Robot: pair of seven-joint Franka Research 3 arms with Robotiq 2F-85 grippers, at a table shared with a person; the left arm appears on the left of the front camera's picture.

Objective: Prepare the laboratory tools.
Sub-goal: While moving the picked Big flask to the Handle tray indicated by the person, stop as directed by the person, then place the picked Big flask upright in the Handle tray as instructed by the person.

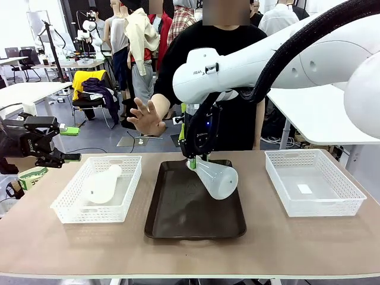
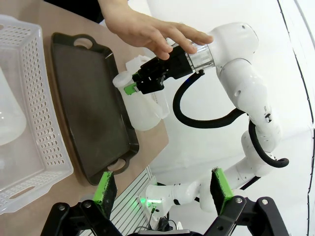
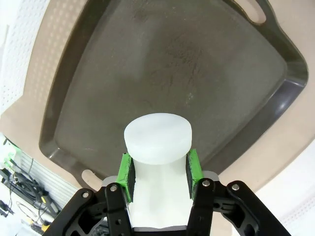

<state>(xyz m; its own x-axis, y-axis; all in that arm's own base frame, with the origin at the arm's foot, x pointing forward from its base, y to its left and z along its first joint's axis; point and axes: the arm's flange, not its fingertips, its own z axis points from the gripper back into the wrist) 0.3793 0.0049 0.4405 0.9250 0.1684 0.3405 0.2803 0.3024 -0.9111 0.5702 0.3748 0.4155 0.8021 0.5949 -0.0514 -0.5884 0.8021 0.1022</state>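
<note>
One frosted-white conical flask [image 1: 217,178] hangs tilted just above the dark brown tray [image 1: 178,214]. My right gripper [image 1: 192,159] is shut on its neck. From the right wrist, the green pads clamp the flask [image 3: 157,135] from both sides over the tray [image 3: 197,64]. The second flask [image 1: 101,185] lies on its side in the left white basket [image 1: 71,209]; its base shows at the left wrist view's edge [image 2: 9,118]. My left gripper [image 1: 64,143] hangs open off the table's left end, its fingers [image 2: 105,189] wide apart. The left wrist view also shows the held flask [image 2: 143,107].
A person stands at the far side, one open hand [image 1: 145,116] raised above the table near my right wrist, and seen as a hand [image 2: 152,32] from the left wrist. A second white mesh basket [image 1: 320,205] sits at the right, holding no flask.
</note>
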